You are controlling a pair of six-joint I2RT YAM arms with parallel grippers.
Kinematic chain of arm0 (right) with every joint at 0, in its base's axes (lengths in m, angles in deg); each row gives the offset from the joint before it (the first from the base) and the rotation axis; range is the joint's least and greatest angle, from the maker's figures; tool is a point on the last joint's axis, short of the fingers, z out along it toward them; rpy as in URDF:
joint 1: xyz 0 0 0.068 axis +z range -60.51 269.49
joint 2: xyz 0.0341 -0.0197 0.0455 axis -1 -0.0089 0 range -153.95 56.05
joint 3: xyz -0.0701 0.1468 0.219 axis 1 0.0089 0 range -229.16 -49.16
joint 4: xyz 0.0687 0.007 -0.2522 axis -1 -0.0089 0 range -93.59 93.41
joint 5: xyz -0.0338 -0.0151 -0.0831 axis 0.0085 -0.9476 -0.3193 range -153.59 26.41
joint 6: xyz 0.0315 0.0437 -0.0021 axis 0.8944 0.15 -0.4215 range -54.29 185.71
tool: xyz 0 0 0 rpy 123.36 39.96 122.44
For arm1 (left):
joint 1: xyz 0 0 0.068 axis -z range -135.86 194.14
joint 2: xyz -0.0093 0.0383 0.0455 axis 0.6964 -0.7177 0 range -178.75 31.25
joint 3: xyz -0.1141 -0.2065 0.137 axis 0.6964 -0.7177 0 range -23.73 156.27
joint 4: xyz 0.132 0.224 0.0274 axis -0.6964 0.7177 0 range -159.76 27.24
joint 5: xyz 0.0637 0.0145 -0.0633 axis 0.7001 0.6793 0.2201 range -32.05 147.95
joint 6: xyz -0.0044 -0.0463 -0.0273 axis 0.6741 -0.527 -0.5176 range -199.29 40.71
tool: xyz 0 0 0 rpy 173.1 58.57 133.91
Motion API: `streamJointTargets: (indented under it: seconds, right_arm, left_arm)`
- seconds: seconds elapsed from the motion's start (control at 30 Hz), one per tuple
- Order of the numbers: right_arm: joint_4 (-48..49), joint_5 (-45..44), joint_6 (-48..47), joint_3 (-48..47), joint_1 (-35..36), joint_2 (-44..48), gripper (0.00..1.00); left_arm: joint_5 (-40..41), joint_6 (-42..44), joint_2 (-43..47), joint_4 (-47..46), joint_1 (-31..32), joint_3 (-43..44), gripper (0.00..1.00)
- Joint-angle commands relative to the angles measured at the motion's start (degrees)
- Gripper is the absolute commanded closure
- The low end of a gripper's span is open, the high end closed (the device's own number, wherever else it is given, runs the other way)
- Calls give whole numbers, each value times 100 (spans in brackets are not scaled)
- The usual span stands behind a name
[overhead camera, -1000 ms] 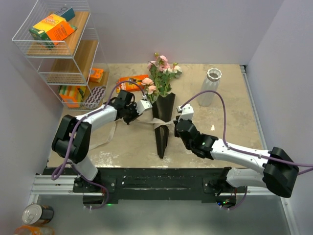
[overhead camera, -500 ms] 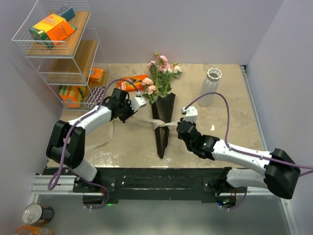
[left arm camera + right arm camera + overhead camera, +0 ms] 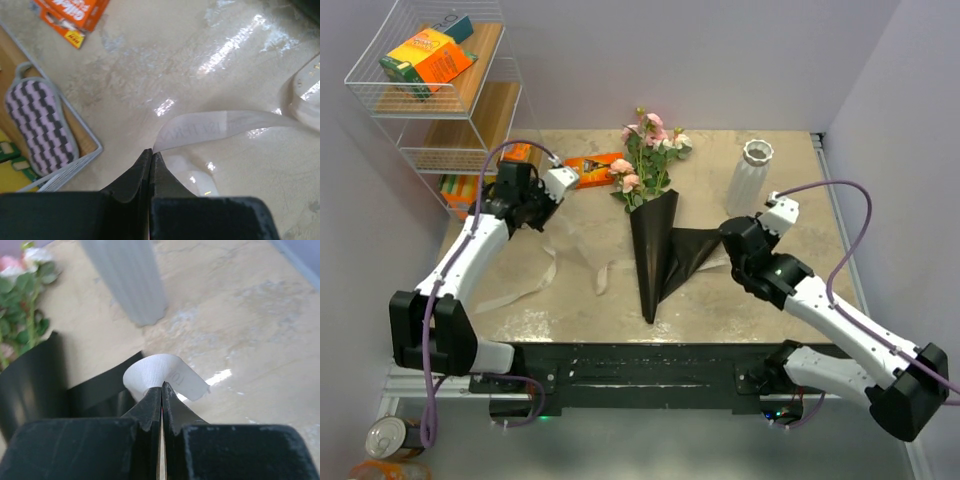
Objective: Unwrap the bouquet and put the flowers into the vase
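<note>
The bouquet lies mid-table with pink flowers point(image 3: 650, 150) at the far end of a black paper cone point(image 3: 650, 255). One flap of the cone point(image 3: 695, 248) is spread open to the right. My left gripper point(image 3: 542, 212) point(image 3: 151, 153) is shut on one end of the white ribbon point(image 3: 220, 127), which trails loose over the table point(image 3: 555, 265). To the right of the flap, my right gripper point(image 3: 730, 250) point(image 3: 161, 386) is shut on a curled piece of white ribbon point(image 3: 160, 371). The white ribbed vase point(image 3: 750, 175) point(image 3: 127, 280) stands upright just behind the right gripper.
A wire shelf rack point(image 3: 440, 130) with boxes stands at the back left, and its lower basket with a striped sponge point(image 3: 40, 125) is close to my left gripper. An orange box point(image 3: 592, 170) lies on the table to the left of the flowers. Walls close in on both sides.
Both grippers have pulled apart, left going left and back, right going right. The ribbon has come off the cone, and the wrap's right flap has fallen open.
</note>
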Motion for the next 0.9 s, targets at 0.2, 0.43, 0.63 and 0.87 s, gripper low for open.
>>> streamJointTargets:
  seconds: [0.2, 0.43, 0.63, 0.87]
  right_arm:
    - [-1493, -606, 432, -691, -1284, -354, 89]
    - [-1229, -342, -192, -954, -1382, -662, 24]
    - [-387, -771, -1299, -1270, -58, -520, 8]
    - [-432, -273, -1133, -1860, 1543, -1962, 14]
  left_arm:
    - [463, 183, 683, 532, -1974, 31, 100]
    - [297, 334, 1000, 883, -2196, 126, 15]
    - [-1064, -61, 702, 1602, -2195, 1417, 1]
    - [-2315, -624, 200, 1728, -1284, 2096, 1]
